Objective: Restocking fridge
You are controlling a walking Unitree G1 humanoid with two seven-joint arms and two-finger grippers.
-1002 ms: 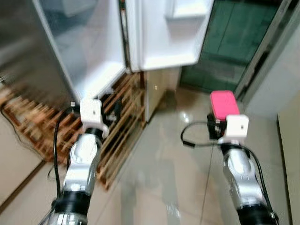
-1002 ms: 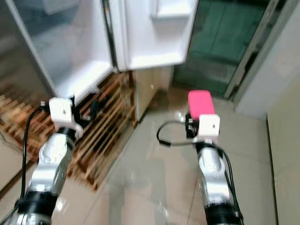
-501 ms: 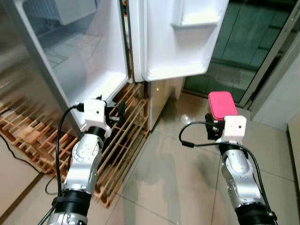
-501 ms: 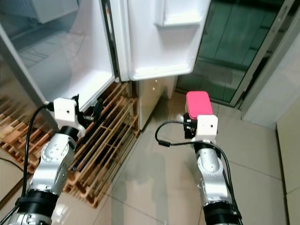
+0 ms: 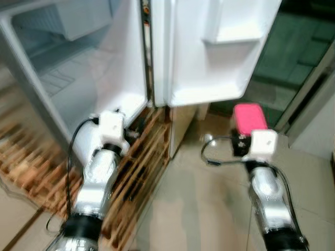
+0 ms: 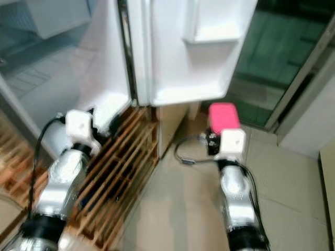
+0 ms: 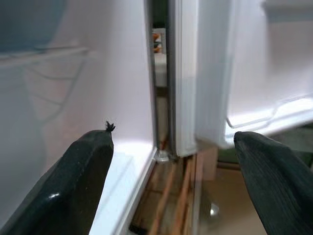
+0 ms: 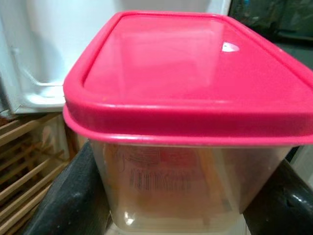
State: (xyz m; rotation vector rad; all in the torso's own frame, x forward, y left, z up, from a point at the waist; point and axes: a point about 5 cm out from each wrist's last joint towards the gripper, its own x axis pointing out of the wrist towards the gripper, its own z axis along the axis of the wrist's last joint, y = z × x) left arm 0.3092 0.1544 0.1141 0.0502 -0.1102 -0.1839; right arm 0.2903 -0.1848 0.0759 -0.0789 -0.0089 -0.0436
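The fridge (image 5: pixel 68 89) stands open ahead on the left, its white compartment lit, and its door (image 5: pixel 209 52) with a door shelf (image 5: pixel 230 31) swings out toward the middle. My right gripper (image 8: pixel 181 205) is shut on a clear food container with a pink lid (image 8: pixel 195 98), held upright below the door's lower edge (image 5: pixel 249 117). My left gripper (image 7: pixel 172 134) is open with nothing in it. It points at the hinge gap between the compartment wall and the door, low by the fridge's bottom edge.
A wooden slatted pallet (image 5: pixel 141 172) lies under and in front of the fridge on the left. Glossy tiled floor (image 5: pixel 199 209) runs ahead in the middle. A dark green glass door (image 5: pixel 293 52) and a pale wall (image 5: pixel 319 130) close off the right.
The whole view has shifted and blurred; the fridge now looms larger and nearer, so the camera has moved. Both arms keep their pose, the container still held.
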